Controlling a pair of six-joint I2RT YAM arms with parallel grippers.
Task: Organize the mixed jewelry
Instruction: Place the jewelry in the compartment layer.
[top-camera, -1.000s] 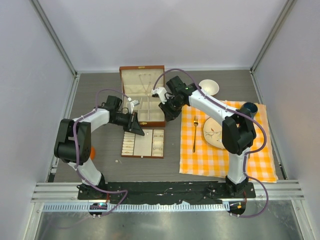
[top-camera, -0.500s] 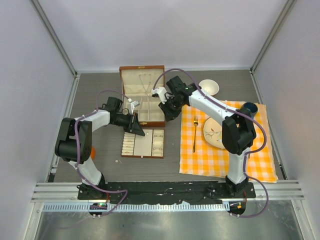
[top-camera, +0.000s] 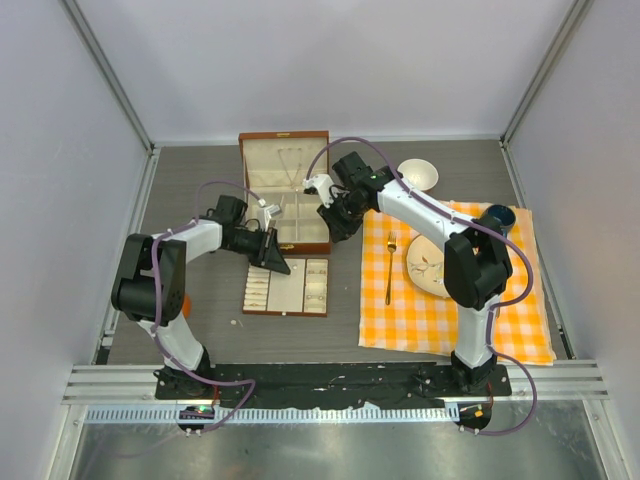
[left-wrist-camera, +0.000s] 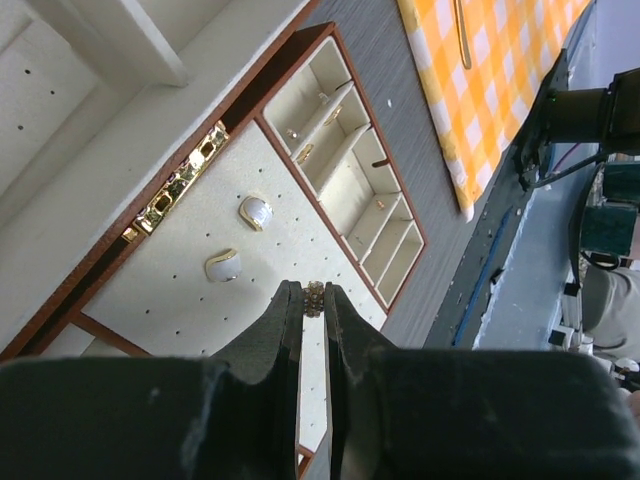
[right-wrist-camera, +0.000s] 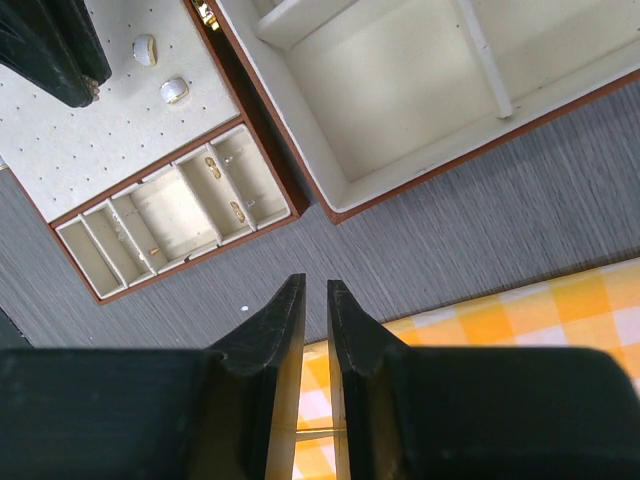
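Observation:
My left gripper (left-wrist-camera: 313, 290) (top-camera: 277, 262) is shut on a tiny beaded jewelry piece (left-wrist-camera: 314, 298) pinched at its fingertips, just above the cream dotted pad of the tray (left-wrist-camera: 190, 300). Two pearl-like studs (left-wrist-camera: 256, 212) (left-wrist-camera: 222, 264) sit on that pad. Small gold bits lie in the tray's narrow compartments (left-wrist-camera: 335, 150). A thin chain necklace (top-camera: 292, 160) hangs in the lid of the wooden box (top-camera: 322, 245). My right gripper (right-wrist-camera: 316, 290) (top-camera: 338, 230) hovers over the table beside the box at the cloth's edge, its jaws nearly together with nothing between them.
A yellow checked cloth (top-camera: 450, 310) at the right carries a gold fork (top-camera: 389, 268), a plate (top-camera: 430, 265) and a dark blue cup (top-camera: 497, 216). A white bowl (top-camera: 417, 174) stands behind it. One tiny white bit (right-wrist-camera: 244, 309) lies on the grey table near the tray.
The left arm's elbow has crept slightly to the right; its gripper stays over the tray with the piece held. The right arm has not moved.

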